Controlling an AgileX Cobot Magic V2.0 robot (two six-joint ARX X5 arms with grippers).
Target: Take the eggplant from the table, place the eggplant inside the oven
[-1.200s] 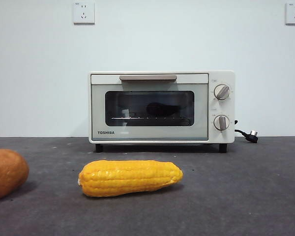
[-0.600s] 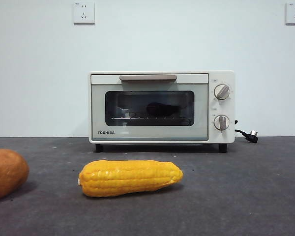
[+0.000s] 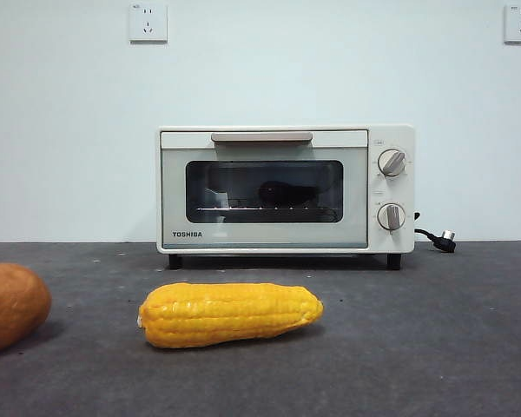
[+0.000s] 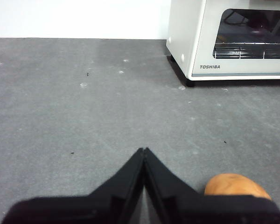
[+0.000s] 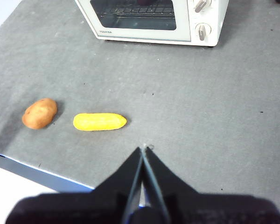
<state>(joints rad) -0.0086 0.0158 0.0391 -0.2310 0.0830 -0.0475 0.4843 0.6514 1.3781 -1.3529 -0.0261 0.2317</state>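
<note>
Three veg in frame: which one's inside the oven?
The eggplant, a dark shape on the rack behind the closed door of the oven. The corn cob and the orange-brown vegetable both lie on the table.

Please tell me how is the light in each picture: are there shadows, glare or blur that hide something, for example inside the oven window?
Front view: even soft light, sharp; the corn cob casts a faint shadow; the oven window is dark, the eggplant only a dim shape on the rack. Left wrist view: window shows pale reflections; the left gripper is blurred near the edge. Right wrist view: sharp table, the right gripper soft, jaws together.
</note>
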